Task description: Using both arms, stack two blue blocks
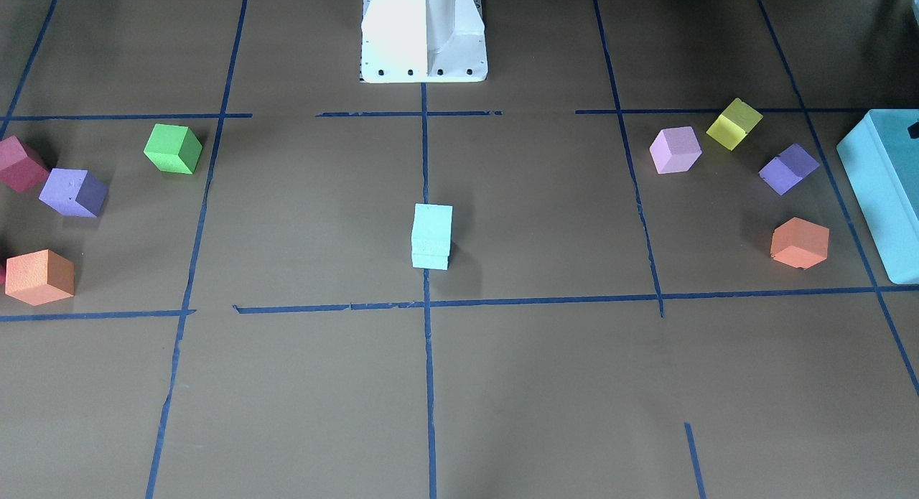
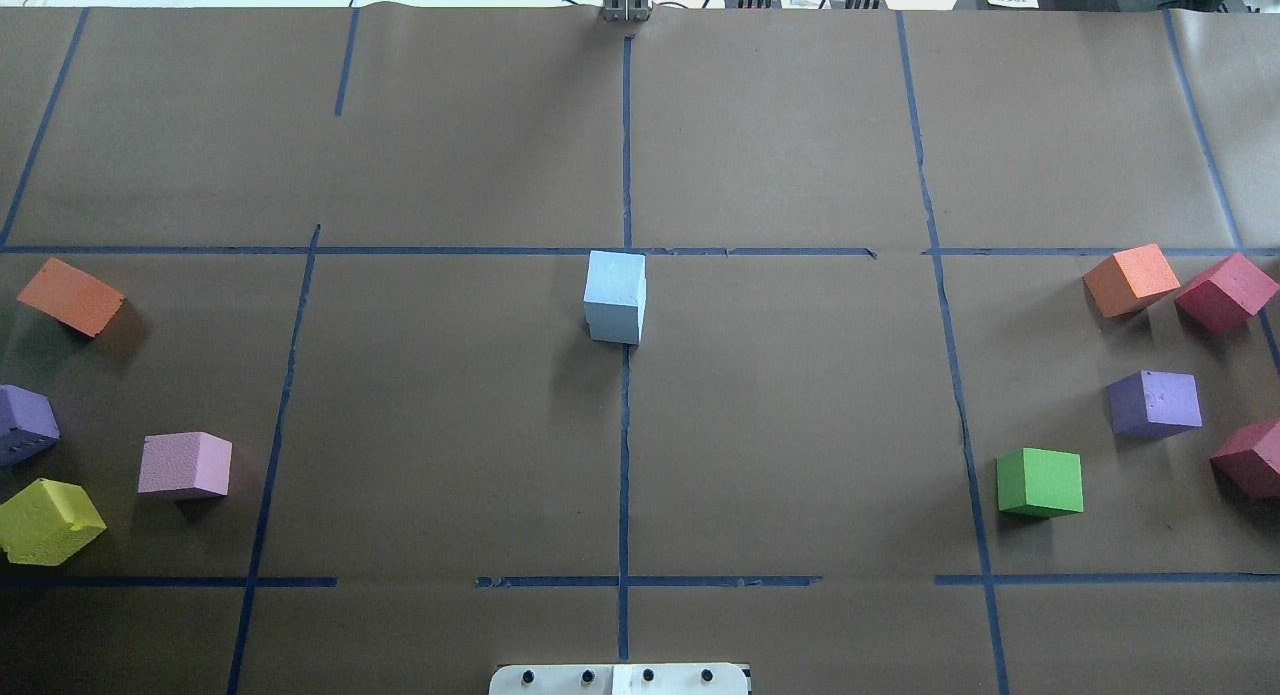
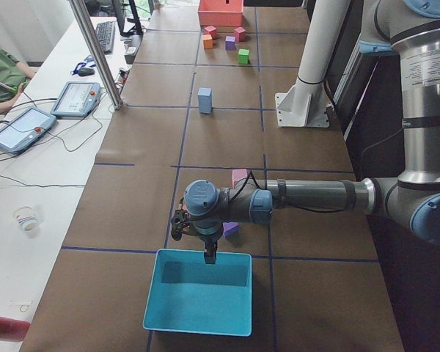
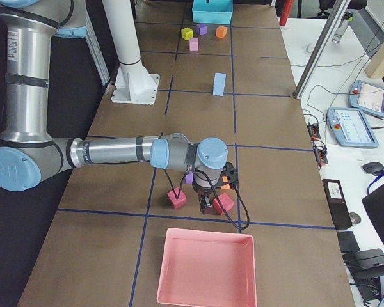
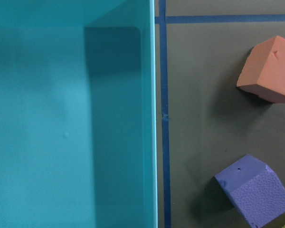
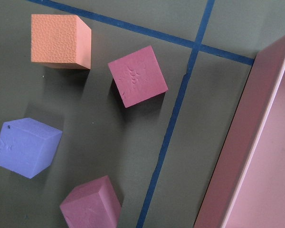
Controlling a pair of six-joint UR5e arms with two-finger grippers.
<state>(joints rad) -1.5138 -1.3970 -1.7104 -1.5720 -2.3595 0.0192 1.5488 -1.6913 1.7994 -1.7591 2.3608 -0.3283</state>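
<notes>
The two blue blocks stand stacked, one (image 1: 433,226) on top of the other (image 1: 431,260), at the table's middle on the centre tape line. The stack also shows in the overhead view (image 2: 615,295) and both side views (image 3: 204,100) (image 4: 219,84). No gripper is near it. My left gripper (image 3: 209,255) hangs over the near rim of the teal box (image 3: 198,293) at the table's left end. My right gripper (image 4: 208,206) hangs over maroon cubes (image 4: 176,199) beside the pink tray (image 4: 205,268). I cannot tell whether either is open or shut.
Orange (image 2: 70,295), purple (image 2: 25,425), pink (image 2: 185,465) and yellow (image 2: 50,520) cubes lie at the overhead view's left. Orange (image 2: 1130,280), maroon (image 2: 1225,293), purple (image 2: 1155,403) and green (image 2: 1040,482) cubes lie at its right. The white pedestal (image 1: 423,32) stands at the robot's side.
</notes>
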